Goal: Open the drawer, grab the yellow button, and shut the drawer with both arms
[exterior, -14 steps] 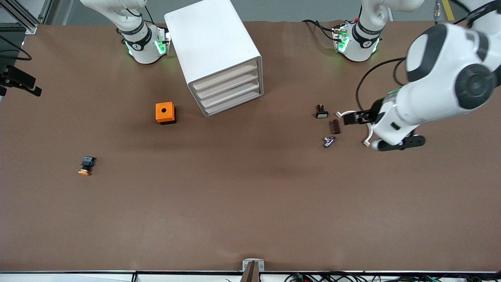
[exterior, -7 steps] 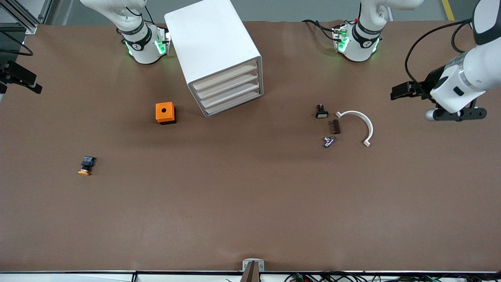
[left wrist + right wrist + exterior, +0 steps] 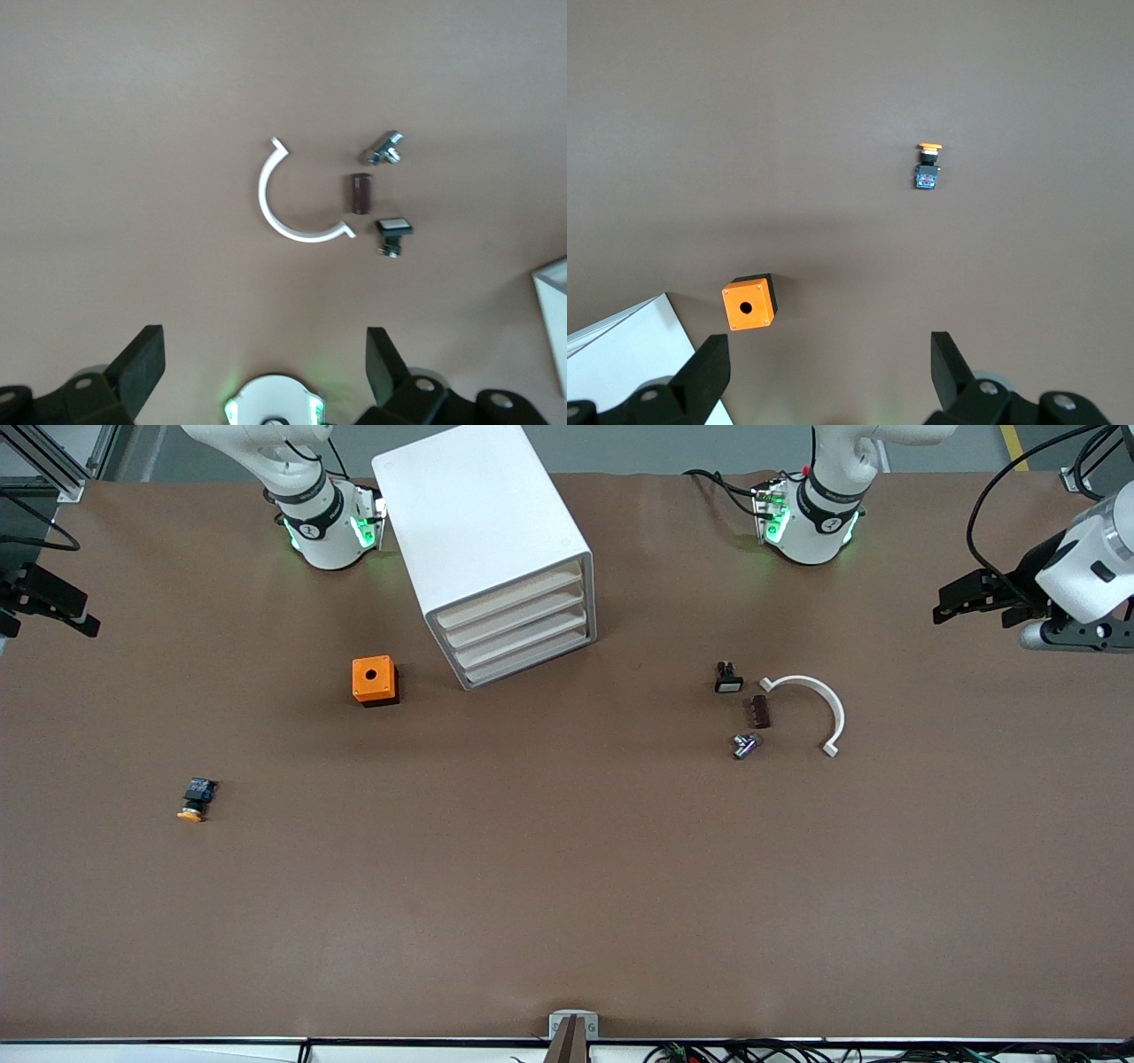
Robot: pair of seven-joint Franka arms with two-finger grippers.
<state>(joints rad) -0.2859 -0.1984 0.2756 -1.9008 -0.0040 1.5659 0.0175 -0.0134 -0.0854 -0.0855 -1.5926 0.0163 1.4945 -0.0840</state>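
One cabinet (image 3: pixel 493 549), four drawers, one button (image 3: pixel 194 800), perhaps five oddments.

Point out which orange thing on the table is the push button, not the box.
The button, with a flat orange cap on a black-and-blue body, lies nearer the front camera toward the right arm's end. The orange cube, with a black hole, sits beside the cabinet.

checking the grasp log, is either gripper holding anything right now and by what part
Nothing is held. The left gripper is open over bare table at the left arm's end, and the right gripper is open over bare table at the right arm's end.
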